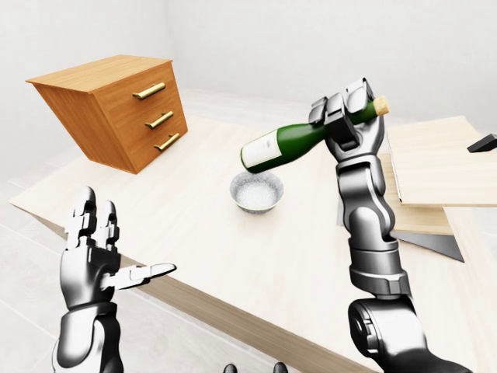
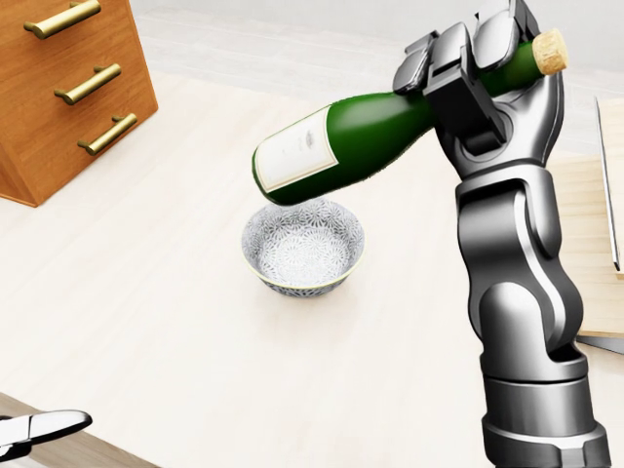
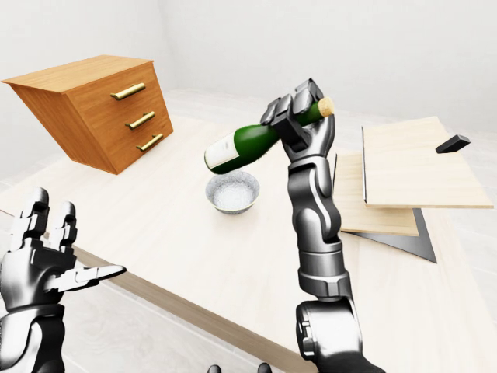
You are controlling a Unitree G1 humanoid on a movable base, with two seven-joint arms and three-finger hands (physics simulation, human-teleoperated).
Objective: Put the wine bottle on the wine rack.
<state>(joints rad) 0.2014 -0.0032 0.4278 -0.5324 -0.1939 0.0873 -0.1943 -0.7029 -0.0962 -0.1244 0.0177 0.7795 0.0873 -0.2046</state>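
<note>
Three metal fingers of the right hand wrap tight around the dark green glass wine bottle near its cork. Its heavy end hangs out past them, over the patterned white bowl. It might slip. The left hand is open, empty.

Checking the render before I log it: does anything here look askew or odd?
The drawer chest only looks tilted from the camera's angle, its top being level. The wine bottle lies nearly sideways in the right robot hand, above the bowl. Nothing is spilled.
</note>
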